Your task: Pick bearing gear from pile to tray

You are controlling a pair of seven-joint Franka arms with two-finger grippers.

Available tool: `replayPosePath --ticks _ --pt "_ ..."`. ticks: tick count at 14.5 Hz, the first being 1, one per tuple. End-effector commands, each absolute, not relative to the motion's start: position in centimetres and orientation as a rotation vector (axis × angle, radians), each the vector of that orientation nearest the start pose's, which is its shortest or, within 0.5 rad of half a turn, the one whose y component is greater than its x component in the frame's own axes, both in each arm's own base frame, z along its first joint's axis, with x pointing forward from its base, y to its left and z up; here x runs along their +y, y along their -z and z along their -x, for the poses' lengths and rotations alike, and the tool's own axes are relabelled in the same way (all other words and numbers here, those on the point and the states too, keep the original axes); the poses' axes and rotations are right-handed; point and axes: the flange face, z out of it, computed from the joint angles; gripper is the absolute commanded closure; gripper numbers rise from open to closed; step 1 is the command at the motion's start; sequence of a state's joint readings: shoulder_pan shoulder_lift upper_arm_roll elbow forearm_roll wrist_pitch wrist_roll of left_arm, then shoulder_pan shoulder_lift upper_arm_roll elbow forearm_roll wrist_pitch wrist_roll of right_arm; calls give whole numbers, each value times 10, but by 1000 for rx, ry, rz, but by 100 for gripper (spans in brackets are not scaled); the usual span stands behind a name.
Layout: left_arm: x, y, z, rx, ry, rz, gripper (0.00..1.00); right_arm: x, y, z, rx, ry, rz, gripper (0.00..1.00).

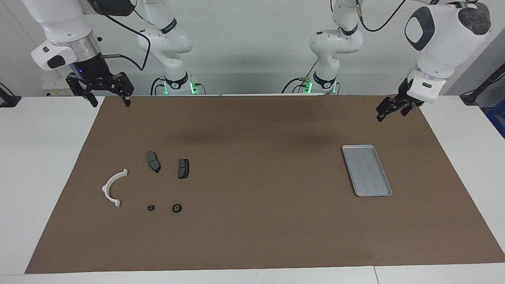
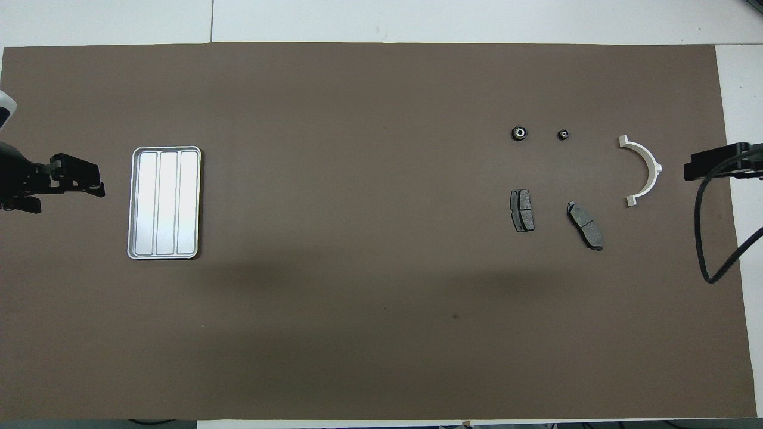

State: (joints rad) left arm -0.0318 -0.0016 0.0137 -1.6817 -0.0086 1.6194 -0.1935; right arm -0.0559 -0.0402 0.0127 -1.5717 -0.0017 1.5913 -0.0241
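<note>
Open mat (image 1: 256,130) btwn pile (image 1: 150,181) & tray (image 1: 367,170); brake pads (image 1: 154,161) nearer robots than black round pcs (image 1: 176,208).

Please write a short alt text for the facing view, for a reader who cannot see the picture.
Two white robot arms hang raised over a brown mat, holding nothing: the right gripper open, the left gripper above the mat's short end. A pile of small parts lies toward the right arm's end, a silver tray with nothing in it toward the left arm's end.

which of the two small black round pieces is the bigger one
The black round piece beside it toward the tray's end; the smaller one sits by the white half-ring bracket.
</note>
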Motion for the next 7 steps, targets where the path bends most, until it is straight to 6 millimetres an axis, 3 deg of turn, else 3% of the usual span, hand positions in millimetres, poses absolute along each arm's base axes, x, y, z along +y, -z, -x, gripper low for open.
replayPosePath --ticks 1,4,7 --pt "-11 -582 -548 -276 -88 3144 0 -22 -646 -544 15 121 3140 0" --pt "-11 -582 -548 -276 -88 3144 0 -22 -645 -544 10 116 3140 0" --pt "-11 -582 -548 -276 -88 3144 0 -19 -628 -555 -2 68 3144 0"
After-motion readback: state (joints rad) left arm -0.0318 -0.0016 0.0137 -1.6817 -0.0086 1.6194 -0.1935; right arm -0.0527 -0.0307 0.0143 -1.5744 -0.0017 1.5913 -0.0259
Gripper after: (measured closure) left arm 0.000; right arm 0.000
